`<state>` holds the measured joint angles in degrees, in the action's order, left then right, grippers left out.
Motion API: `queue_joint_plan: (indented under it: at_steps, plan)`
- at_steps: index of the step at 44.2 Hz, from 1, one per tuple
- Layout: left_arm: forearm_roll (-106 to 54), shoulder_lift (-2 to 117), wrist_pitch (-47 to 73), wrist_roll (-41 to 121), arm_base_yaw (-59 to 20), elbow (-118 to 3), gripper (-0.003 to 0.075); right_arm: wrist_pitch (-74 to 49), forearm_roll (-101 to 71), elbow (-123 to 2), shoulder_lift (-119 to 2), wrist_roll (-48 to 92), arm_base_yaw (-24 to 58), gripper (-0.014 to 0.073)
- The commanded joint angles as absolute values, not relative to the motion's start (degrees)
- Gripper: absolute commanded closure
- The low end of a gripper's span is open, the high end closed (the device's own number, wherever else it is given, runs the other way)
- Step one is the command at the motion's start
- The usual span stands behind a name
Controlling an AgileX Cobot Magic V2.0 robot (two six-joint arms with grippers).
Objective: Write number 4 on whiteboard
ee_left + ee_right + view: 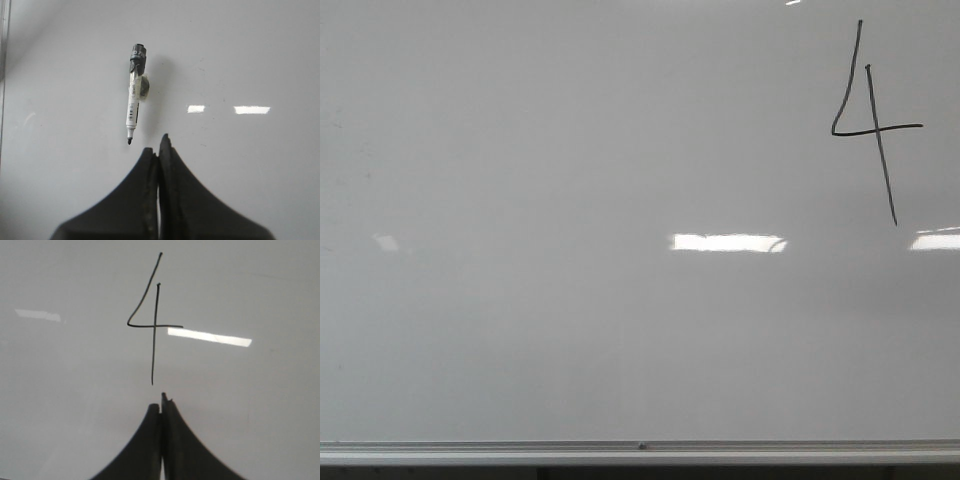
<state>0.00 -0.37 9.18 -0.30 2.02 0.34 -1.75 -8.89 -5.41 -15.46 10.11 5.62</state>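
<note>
The whiteboard (570, 330) is glossy pale grey-white and fills the front view, with a silver rail (640, 452) along its bottom edge. A thin black open-topped number 4 (873, 128) is drawn at its upper right; it also shows in the right wrist view (152, 325). My right gripper (162, 402) is shut and empty, well back from the board. My left gripper (158, 145) is shut and empty. A marker (134, 97) with a white barrel and black cap end lies on the board in the left wrist view, uncapped tip toward my left fingers. Neither gripper shows in the front view.
Bright rectangular light reflections lie on the board in the front view (727, 242) and in both wrist views. A small dark round thing (144, 86) sits against the marker's barrel. The board's edge rail (4, 45) shows in the left wrist view.
</note>
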Motion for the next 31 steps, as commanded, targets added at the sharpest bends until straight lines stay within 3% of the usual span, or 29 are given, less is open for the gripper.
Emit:
queue_joint_plan:
  at_steps: [1, 18, 31]
  plan:
    - [-0.3, -1.2, 4.4, -0.8, 2.0, 0.7, 0.0741, 3.9, -7.5, -3.0, -12.1, 8.8, 3.7, 0.0662]
    - [-0.3, -1.2, 4.4, -0.8, 2.0, 0.7, 0.0741, -7.6, -7.4, 0.7, 1.5, 4.5, -1.1, 0.0662]
    - [-0.3, -1.1, 4.4, -0.8, 2.0, 0.7, 0.0741, -10.1, -7.5, 0.7, 1.7, 4.5, -1.1, 0.0662]
